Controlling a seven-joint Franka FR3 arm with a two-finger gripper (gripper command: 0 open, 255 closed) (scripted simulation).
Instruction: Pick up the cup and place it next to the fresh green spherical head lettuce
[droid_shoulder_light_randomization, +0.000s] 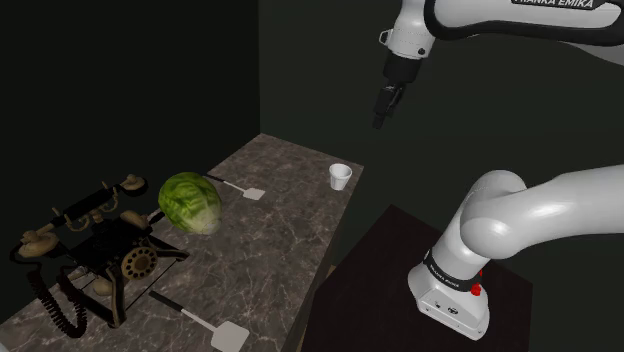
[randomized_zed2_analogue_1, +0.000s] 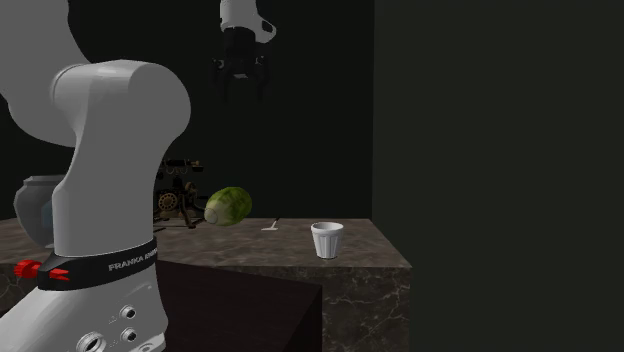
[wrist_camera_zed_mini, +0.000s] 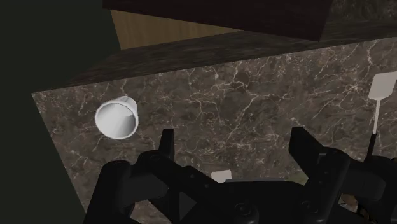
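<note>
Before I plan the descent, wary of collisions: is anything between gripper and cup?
Nothing visible: the open gripper hangs in free air above the cup. Toward the lettuce, a flat spatula lies on the counter.

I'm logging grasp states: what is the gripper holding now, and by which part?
Nothing. The gripper hangs open high above the counter, jaws apart with nothing between them; the cup stands untouched near the counter's corner.
</note>
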